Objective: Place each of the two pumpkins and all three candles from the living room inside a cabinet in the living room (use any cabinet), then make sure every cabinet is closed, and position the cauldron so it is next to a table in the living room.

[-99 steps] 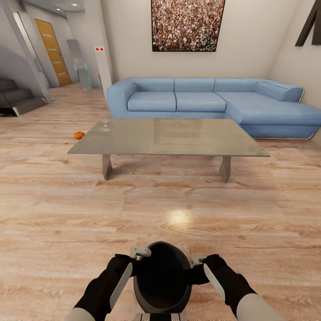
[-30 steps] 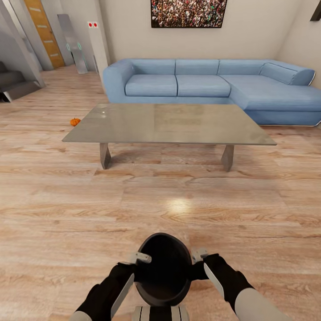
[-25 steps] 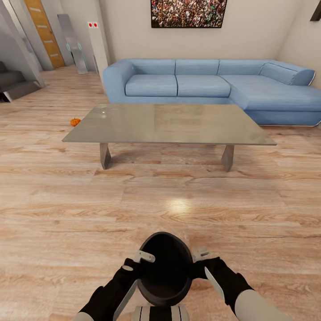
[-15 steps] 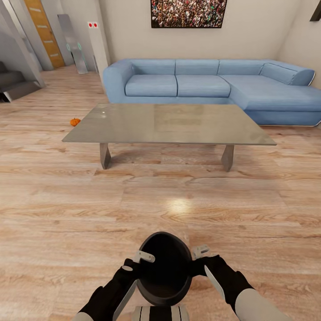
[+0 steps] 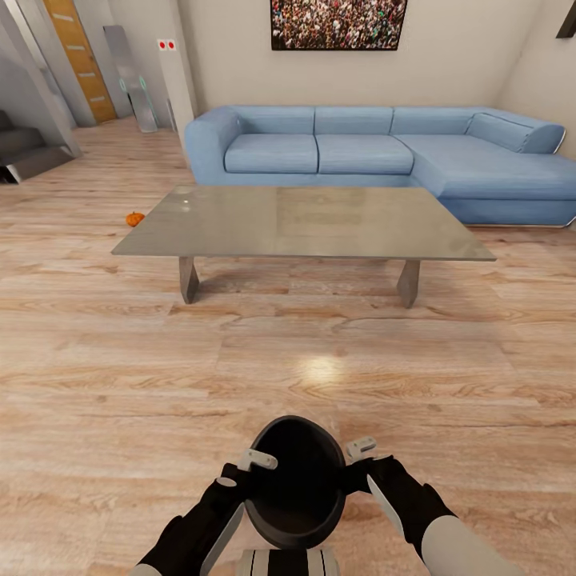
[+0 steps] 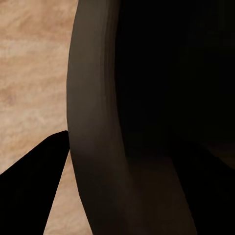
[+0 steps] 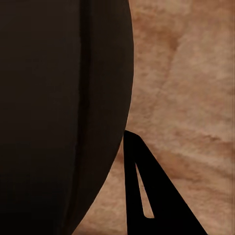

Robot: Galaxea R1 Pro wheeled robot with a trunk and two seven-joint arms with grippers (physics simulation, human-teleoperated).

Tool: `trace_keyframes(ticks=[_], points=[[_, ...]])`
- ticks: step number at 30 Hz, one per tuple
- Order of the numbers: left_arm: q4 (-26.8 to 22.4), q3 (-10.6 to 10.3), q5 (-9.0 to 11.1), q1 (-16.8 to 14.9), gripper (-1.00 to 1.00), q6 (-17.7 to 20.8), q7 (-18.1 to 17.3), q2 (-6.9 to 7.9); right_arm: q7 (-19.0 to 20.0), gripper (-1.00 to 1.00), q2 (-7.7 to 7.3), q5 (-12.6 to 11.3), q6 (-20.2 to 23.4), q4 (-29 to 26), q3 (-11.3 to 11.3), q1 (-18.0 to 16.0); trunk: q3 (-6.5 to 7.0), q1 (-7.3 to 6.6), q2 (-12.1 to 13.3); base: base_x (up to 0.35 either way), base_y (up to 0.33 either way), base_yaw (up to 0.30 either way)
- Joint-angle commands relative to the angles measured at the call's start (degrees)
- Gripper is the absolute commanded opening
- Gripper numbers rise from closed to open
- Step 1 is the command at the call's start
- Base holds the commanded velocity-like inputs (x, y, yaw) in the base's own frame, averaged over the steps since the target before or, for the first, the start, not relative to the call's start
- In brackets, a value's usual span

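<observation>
The black cauldron point(image 5: 294, 480) hangs low in front of my trunk, mouth toward the head camera. My left gripper point(image 5: 252, 464) is shut on its left rim and my right gripper point(image 5: 358, 458) on its right rim. Up close, the left wrist view has the cauldron's rim point(image 6: 98, 122) between dark fingers point(image 6: 29, 196). The right wrist view has the cauldron's wall point(image 7: 58, 107) beside one finger point(image 7: 147, 196). The grey metal table point(image 5: 304, 224) stands well ahead across bare floor. One orange pumpkin point(image 5: 134, 218) lies on the floor past the table's left end. Candles and cabinets are out of view.
A blue corner sofa point(image 5: 376, 156) stands behind the table against the wall. Stairs point(image 5: 24, 152) and a hallway with a wooden door point(image 5: 76, 56) lie at the far left. Open wooden floor point(image 5: 320, 368) stretches between me and the table.
The view has moved closer to the table since the oldest frame. Over the last second the cauldron and both grippers have barely moved; the grip is unchanged.
</observation>
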Motion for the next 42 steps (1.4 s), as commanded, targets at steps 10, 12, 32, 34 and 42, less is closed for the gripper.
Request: trace_keyframes(ticks=[10, 12, 32, 34, 42], points=[[-0.53, 0.05, -1.10, -0.01, -1.00, 0.06, 0.09, 0.15, 0.08, -1.00, 0.07, -2.64, -0.01, 0.11, 0.28, 0.05, -0.01, 0.01, 0.01, 0.000, 0.000, 0.000], [-0.70, 0.13, -1.09, -0.01, -1.00, 0.08, 0.09, 0.17, 0.08, -1.00, 0.19, -2.66, -0.01, 0.23, 0.28, 0.05, -0.01, 0.01, 0.01, 0.000, 0.000, 0.000], [-0.80, 0.61, -1.10, -0.27, -1.00, 0.37, 0.11, 0.12, 0.08, -1.00, -0.02, -2.67, 0.06, 0.05, 0.20, 0.05, -0.01, 0.01, 0.01, 0.000, 0.000, 0.000], [-0.79, 0.61, -1.10, -0.27, -1.00, 0.26, 0.12, 0.14, 0.08, -1.00, 0.01, -2.65, 0.02, -0.11, 0.20, 0.05, -0.01, 0.01, 0.01, 0.000, 0.000, 0.000], [-1.82, 0.69, -1.10, -0.27, -1.00, 0.13, 0.13, 0.32, 0.08, -1.00, 0.23, -2.64, -0.01, -0.39, 0.20, 0.05, -0.01, 0.01, 0.01, 0.000, 0.000, 0.000]])
